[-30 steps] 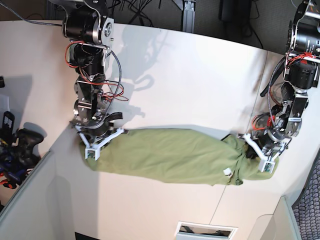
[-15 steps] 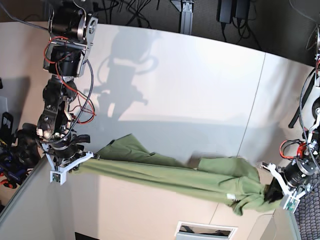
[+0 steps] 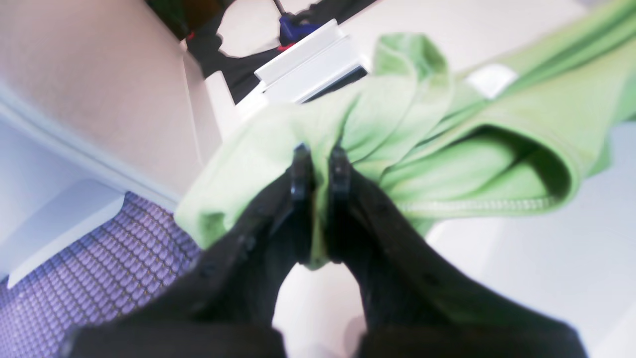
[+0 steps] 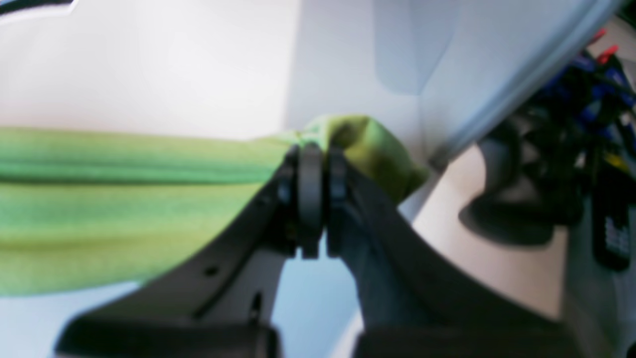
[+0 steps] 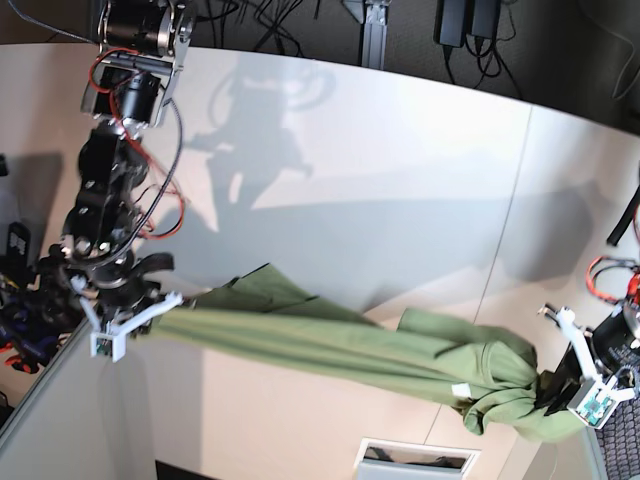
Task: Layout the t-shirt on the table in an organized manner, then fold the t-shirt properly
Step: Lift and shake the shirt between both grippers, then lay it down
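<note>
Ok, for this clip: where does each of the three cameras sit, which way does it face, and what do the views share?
Base: high above, looking down on the table; both arms show, holding the t-shirt stretched between them.
Left wrist: on the left arm, looking along the left gripper, shut on bunched shirt fabric beside the collar; purple floor mat behind.
Right wrist: on the right arm, looking along the right gripper, shut on the shirt's other end by the table edge.
Shared: every view shows the green t-shirt; base shows both grippers.

Purple patterned floor mat point(image 3: 94, 278) at near right; dark cables point(image 5: 250, 25) tangled along far wall (dim there).
</note>
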You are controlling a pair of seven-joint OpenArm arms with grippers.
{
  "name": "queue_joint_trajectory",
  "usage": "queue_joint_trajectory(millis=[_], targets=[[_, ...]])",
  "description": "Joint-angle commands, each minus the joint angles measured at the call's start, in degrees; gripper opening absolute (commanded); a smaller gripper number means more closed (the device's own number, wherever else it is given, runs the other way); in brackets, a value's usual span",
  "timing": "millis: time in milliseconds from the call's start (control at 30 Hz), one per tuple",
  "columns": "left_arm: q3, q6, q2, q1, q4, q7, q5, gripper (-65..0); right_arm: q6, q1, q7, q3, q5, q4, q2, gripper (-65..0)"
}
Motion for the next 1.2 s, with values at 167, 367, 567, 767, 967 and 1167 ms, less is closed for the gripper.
queue_joint_trajectory(millis=[167, 367, 567, 767, 967, 1167], targets=[[-10.12, -1.01, -0.85, 6.1, 14.34, -0.96, -3.78, -65.0, 0.09, -6.78, 1.44, 0.2, 0.42, 12.76, 0.63, -65.0], [-17.33, -1.03, -0.63, 9.53, 19.17, 0.96, -8.13, -65.0, 0.09, -11.21, 1.49, 2.49, 1.62, 21.94, 0.7, -65.0], [-17.79, -1.03, -0.44, 9.9, 10.12, -0.79, -8.59, -65.0, 0.15, -8.2, 3.69, 5.09, 4.9, 19.15, 1.29, -65.0], [-11.65, -6.58, 5.31, 1.4, -17.97, -5.64, -8.74, -57.5, 2.91, 2.54, 10.95, 4.85, 4.92, -3.08, 1.29, -60.4], [-6.73, -7.04, 10.51, -4.44, -38.75, -10.23, -8.7, -25.7, 4.37, 7.17, 13.99, 4.37, 4.96, -18.78, 1.14, -23.8], [-8.35, -7.08, 10.45, -4.24, -33.92, -7.63, -9.51, -25.7, 4.37, 6.29, 10.91, 4.37, 8.61, -18.23, 1.09, -23.9]])
